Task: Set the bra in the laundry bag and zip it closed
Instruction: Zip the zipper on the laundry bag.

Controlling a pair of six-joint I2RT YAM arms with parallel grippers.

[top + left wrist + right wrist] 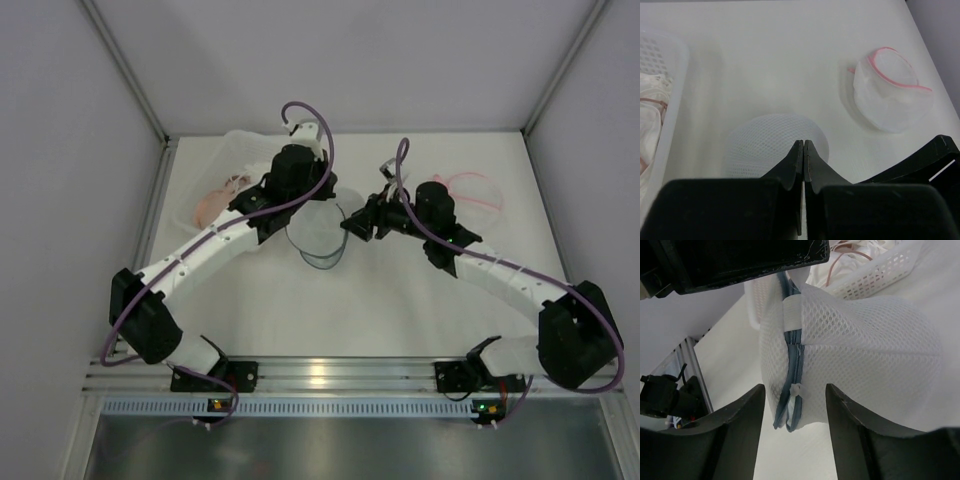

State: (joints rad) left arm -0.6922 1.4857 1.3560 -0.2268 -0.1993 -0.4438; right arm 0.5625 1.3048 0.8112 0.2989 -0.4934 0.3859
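Observation:
The white mesh laundry bag (865, 345) (320, 228) hangs from my left gripper above the table, and is also seen under my left fingers (765, 147) and between both arms. My left gripper (804, 142) is shut and pinches the bag's top edge. Its blue zipper (794, 352) is closed above the white pull (797, 390) and parted below it. My right gripper (795, 390) is open, one finger on each side of the pull, touching nothing. A pale pink bra (213, 203) lies in the white basket (670, 115). What the bag holds is hidden.
A second mesh bag with pink trim (890, 95) lies at the back right (472, 190). The basket (235, 150) stands at the back left, close to the left arm. Grey walls close in the table on three sides.

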